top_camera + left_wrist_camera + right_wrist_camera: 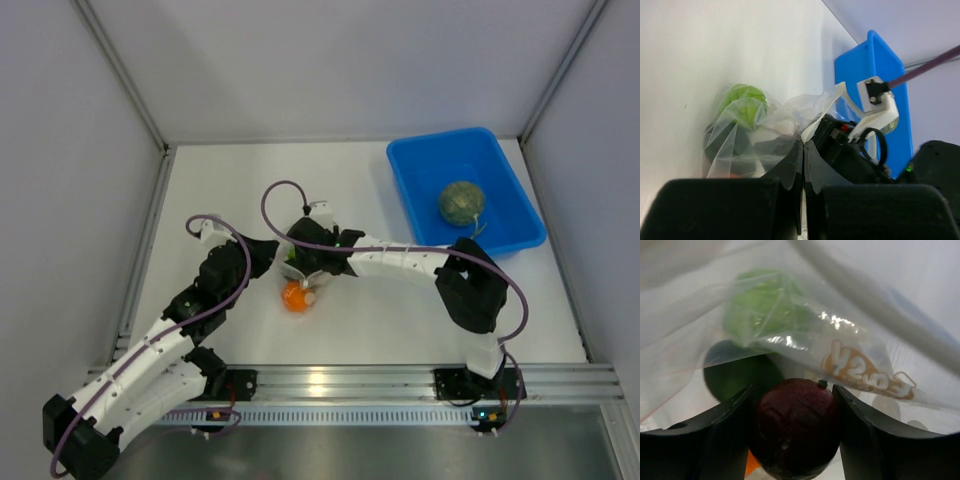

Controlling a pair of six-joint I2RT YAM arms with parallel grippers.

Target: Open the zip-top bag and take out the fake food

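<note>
The right gripper (792, 402) was clamped on the small dark piece (795, 440) inside the zip-top bag (850, 355). The left gripper (803, 150) pinched the bag's film, its jaws together. The bag lay left of the blue bin (405, 170), well apart from it; the melon (461, 202) sat inside the bin.

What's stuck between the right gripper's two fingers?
A dark red toy fruit, gripped by the right gripper; the right wrist view shows it.
</note>
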